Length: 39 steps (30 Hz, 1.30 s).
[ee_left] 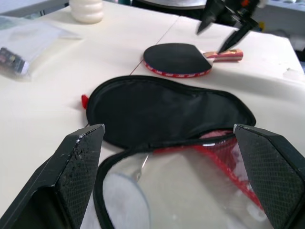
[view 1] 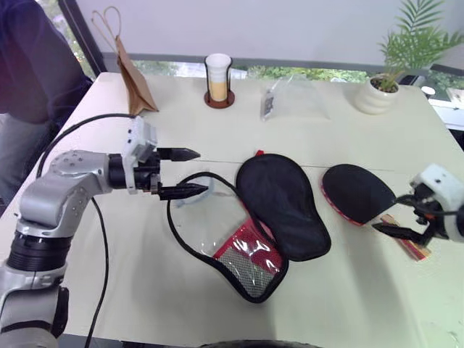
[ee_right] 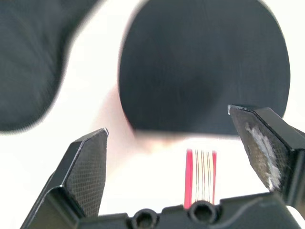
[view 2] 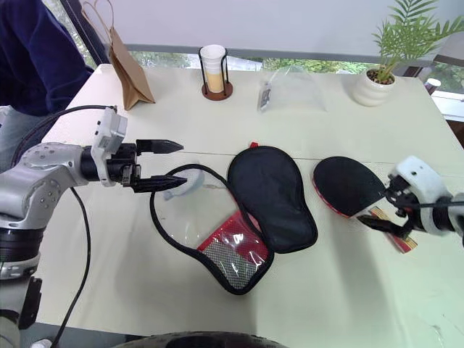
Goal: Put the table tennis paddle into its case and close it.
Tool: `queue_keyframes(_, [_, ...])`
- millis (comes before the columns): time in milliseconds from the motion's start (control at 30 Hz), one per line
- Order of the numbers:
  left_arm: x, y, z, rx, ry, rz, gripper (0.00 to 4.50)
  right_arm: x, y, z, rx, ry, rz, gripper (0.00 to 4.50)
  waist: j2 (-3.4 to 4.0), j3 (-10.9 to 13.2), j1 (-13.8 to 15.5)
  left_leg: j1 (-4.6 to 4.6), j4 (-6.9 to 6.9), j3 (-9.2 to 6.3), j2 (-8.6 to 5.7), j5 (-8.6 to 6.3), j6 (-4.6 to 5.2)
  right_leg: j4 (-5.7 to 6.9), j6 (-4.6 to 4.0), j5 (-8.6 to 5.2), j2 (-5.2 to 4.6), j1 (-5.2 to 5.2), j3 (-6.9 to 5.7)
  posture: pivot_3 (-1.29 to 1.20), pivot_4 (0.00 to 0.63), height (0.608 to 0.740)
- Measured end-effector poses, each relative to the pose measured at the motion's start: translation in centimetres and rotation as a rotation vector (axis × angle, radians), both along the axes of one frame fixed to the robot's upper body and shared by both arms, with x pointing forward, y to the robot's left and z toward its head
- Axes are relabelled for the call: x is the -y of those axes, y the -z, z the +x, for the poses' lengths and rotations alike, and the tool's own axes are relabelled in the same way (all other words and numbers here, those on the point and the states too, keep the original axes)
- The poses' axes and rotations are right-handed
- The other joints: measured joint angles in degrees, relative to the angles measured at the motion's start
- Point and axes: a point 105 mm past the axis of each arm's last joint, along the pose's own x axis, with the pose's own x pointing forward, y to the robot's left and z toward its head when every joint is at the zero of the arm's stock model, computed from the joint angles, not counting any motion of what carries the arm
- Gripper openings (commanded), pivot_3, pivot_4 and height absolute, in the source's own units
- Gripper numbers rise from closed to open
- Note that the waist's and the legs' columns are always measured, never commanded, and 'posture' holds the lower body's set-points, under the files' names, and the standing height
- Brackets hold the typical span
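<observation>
Progress is slight: nearest the robot, the case (view 1: 272, 217) lies unzipped and spread open on the table (view 1: 348, 290), its red mesh panel showing and nothing inside. Just right of it, apart, the table tennis paddle (view 1: 359, 193) rests flat. The right gripper (view 1: 404, 230) hangs open over the paddle's handle, gripping nothing; the left gripper (view 1: 181, 172) hovers open by the case rim. Loading and zipping remain.

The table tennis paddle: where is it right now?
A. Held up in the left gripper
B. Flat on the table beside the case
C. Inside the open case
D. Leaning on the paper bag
B: the paddle lies flat on the table, next to the open case.
</observation>
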Motion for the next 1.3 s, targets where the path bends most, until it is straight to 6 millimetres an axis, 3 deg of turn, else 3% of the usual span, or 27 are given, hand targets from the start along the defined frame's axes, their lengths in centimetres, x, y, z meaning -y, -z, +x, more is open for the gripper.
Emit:
queue_keyframes(267, [1.1,0.1,0.3,-0.007,0.056,-0.012,4.50,2.8,1.9,-0.4,-0.038,0.138,0.033,4.44,-0.01,0.0,0.0,0.02,0.03,0.04,0.04,0.04,-0.05,-0.01,0.01,0.00,0.08,0.06,0.00,0.00,0.150,0.740])
queue_keyframes(433, [1.7,-0.5,0.3,0.016,0.084,-0.014,4.50,3.1,3.4,0.0,-0.096,0.167,0.074,4.44,-0.01,0.0,0.0,0.04,0.03,0.03,0.04,0.08,-0.12,-0.01,0.02,-0.01,0.10,0.06,0.00,0.00,0.150,0.740])
queue_keyframes(533, [2.0,-0.1,0.3,0.008,0.092,-0.005,4.50,3.2,4.3,0.3,-0.120,0.181,0.095,3.60,-0.01,0.0,0.0,0.03,0.03,0.04,0.04,0.08,-0.12,-0.01,0.02,-0.01,0.10,0.07,0.00,0.00,0.150,0.740])
queue_keyframes(700, [2.1,-0.1,0.3,0.008,0.093,-0.007,4.50,3.7,4.3,0.8,-0.107,0.202,0.113,0.93,-0.01,0.0,0.1,0.03,0.03,0.04,0.05,0.08,-0.13,0.00,0.02,-0.01,0.10,0.07,0.00,0.00,0.150,0.740])
queue_keyframes(933, [2.7,0.2,0.5,0.007,0.108,-0.030,4.50,3.6,3.9,0.6,-0.102,0.214,0.132,0.78,0.02,0.0,0.1,0.04,0.04,0.04,0.04,0.08,-0.13,0.00,0.03,-0.01,0.09,0.09,-0.01,0.00,0.150,0.740])
queue_keyframes(1033, [2.7,0.4,0.9,0.006,0.105,-0.035,4.50,2.1,1.4,0.9,-0.049,0.221,0.175,0.78,0.05,0.0,-0.1,0.03,0.03,0.04,0.06,0.08,-0.13,0.03,0.03,-0.01,0.11,0.05,0.00,0.00,0.150,0.740])
queue_keyframes(1167, [3.3,0.1,1.0,0.015,0.133,-0.045,4.50,-2.4,-3.1,1.7,0.090,0.145,0.199,0.78,0.04,0.0,-0.1,0.03,0.00,0.01,0.12,0.08,-0.13,0.02,0.03,-0.01,0.17,0.05,0.00,0.00,0.150,0.740])
queue_keyframes(1233, [3.4,0.4,1.1,0.010,0.138,-0.044,4.50,-4.9,-3.0,1.7,0.107,0.137,0.254,0.78,0.00,0.0,0.0,0.02,0.02,-0.01,0.12,0.08,-0.13,0.00,0.03,-0.01,0.15,0.07,0.00,0.00,0.150,0.740])
queue_keyframes(1300, [3.7,0.8,1.0,-0.001,0.155,-0.041,4.50,-7.7,-1.6,1.5,0.058,0.121,0.291,0.78,-0.01,0.0,0.2,0.00,0.04,-0.01,0.04,0.08,-0.13,0.00,0.03,-0.01,0.07,0.05,0.00,0.00,0.150,0.740])
